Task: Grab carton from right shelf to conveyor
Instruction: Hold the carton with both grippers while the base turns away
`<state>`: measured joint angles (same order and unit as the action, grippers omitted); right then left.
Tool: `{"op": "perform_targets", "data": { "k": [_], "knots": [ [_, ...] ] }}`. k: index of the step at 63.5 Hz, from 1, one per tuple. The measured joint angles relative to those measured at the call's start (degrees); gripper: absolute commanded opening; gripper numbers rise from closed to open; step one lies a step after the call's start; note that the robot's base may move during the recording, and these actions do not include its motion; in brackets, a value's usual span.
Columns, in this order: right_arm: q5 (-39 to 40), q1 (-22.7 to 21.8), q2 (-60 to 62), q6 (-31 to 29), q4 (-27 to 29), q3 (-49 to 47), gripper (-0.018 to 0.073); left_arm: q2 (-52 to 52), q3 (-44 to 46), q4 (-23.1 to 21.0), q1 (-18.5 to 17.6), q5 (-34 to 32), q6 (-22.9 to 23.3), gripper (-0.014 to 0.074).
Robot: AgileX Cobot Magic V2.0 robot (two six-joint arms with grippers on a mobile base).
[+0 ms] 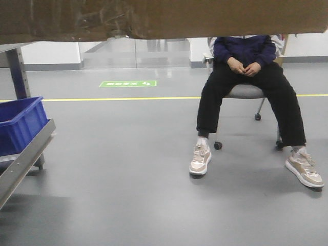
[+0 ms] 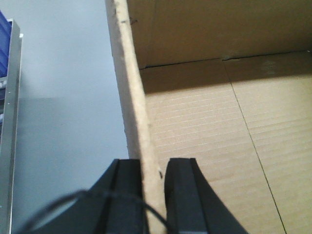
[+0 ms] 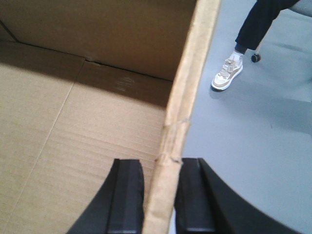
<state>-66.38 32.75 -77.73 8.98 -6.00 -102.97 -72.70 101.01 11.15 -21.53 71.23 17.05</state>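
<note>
The carton [image 1: 164, 18] hangs aloft, its taped lower edge crossing the top of the front view, apart from the shelf [image 1: 23, 156] and its blue bin [image 1: 20, 123]. The left tool [image 2: 153, 175] is clamped on one side wall, the right tool [image 3: 158, 178] on the opposite. Move both arms together, level, so neither thin wall tears or slips. No conveyor shows.

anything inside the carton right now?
Wrist views show only bare cardboard floor and inner walls in the carton, plus one finger each of the left gripper and right gripper, clamped over its side walls. Interior outside those frames is unseen.
</note>
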Motion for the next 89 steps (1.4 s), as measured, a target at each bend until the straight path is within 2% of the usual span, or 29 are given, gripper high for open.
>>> {"op": "perform_targets", "data": {
  "k": [89],
  "knots": [
    [0.0, 0.0, 0.2, 0.0, 0.0, 0.0, -0.0069, 0.1, 0.0, -0.1, 0.0, 0.0, 0.0, -0.0017]
  ]
}}
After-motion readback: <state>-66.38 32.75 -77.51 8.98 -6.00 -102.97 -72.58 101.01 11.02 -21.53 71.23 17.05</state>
